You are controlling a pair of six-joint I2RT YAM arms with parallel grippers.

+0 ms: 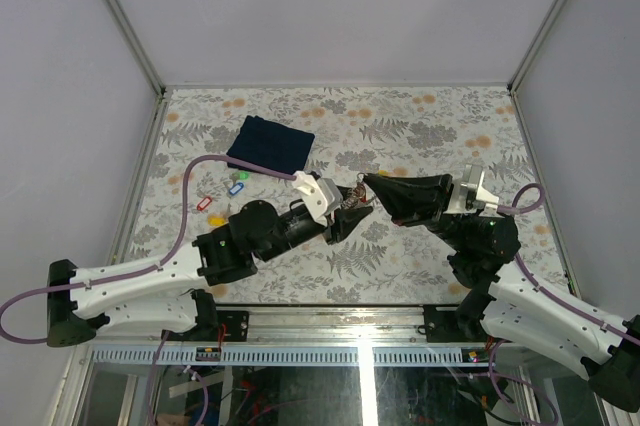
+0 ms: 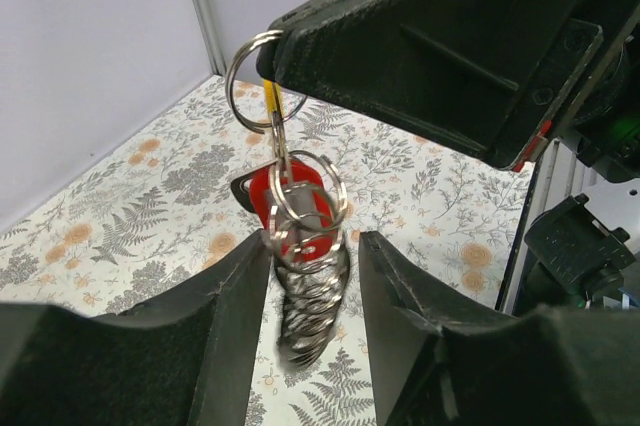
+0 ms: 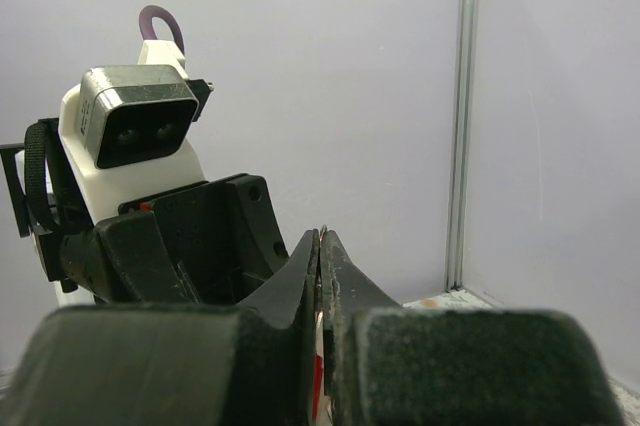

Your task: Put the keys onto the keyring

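The keyring [image 2: 230,81] hangs over the middle of the table [image 1: 420,136], pinched in our clenched right hand [image 1: 366,180], a red-tagged key [image 2: 262,191] dangling from it inside our released left hand [image 2: 312,246], so next our left hand likely closes on the rings and the right lets go.

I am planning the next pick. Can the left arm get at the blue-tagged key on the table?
Probably yes: the blue-tagged key lies uncovered close by that arm. First the left tool, open around the rings hanging from the right tool, must grip them.
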